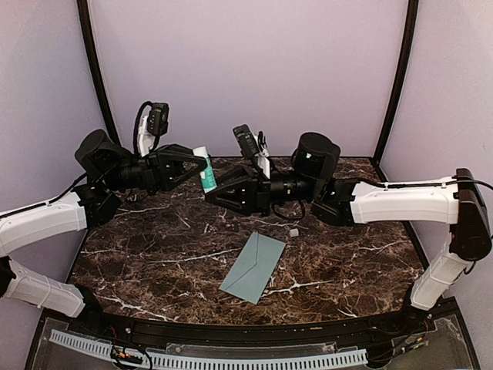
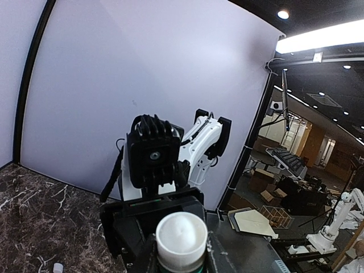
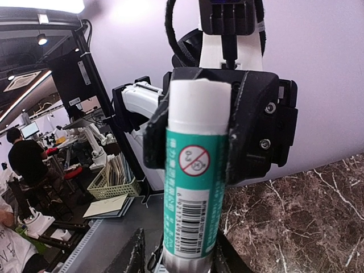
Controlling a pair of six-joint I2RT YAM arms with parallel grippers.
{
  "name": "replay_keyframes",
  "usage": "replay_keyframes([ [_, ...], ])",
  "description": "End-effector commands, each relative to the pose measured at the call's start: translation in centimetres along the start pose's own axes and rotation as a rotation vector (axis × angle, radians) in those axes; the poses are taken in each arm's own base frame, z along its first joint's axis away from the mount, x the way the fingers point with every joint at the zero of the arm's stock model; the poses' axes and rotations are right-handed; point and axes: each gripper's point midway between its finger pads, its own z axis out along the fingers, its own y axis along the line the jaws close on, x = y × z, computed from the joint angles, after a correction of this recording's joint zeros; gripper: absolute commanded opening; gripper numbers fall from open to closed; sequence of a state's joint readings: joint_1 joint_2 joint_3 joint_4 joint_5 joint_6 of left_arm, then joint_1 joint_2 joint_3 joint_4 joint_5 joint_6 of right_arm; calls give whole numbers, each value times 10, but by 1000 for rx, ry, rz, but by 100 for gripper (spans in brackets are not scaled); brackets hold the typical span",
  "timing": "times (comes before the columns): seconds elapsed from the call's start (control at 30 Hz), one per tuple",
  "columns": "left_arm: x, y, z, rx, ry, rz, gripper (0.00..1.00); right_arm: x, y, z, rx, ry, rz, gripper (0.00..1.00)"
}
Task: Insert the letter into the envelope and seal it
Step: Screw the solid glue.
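The pale teal envelope [image 1: 253, 267] lies flat on the dark marble table [image 1: 139, 254], front of centre, flap side up. The letter is not in view. Both grippers meet in the air above the table's far side. My left gripper [image 1: 202, 164] [image 2: 181, 259] is shut on a teal-and-white glue stick [image 1: 206, 174] [image 2: 181, 238] [image 3: 192, 187], held near its white upper end. My right gripper [image 1: 212, 192] [image 3: 177, 257] is open, its fingers on either side of the stick's lower end, with a gap showing on one side.
A small pale object [image 1: 293, 230] lies on the table beyond the envelope. Lilac walls close in the back and sides. A black rail [image 1: 231, 339] runs along the near edge between the arm bases.
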State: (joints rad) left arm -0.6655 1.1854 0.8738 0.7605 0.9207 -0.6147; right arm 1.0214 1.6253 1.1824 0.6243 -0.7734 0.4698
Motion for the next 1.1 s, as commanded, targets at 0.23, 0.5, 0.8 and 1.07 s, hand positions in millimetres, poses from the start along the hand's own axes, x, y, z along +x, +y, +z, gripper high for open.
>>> replay_keyframes([
  [0.23,-1,-2,-3,-12,-6,45,0,-16,-2,0,73,-27,-45,15],
  [0.5,9,62,-19,-448,44,131,0,-24,-54,-22,523,-35,-83,12],
  [0.8,28,109,-38,-832,78,84,0,-28,-107,-29,1137,8,-182,12],
  [1.07,42,121,-41,-930,97,56,0,-37,-115,-29,1244,-60,-188,19],
])
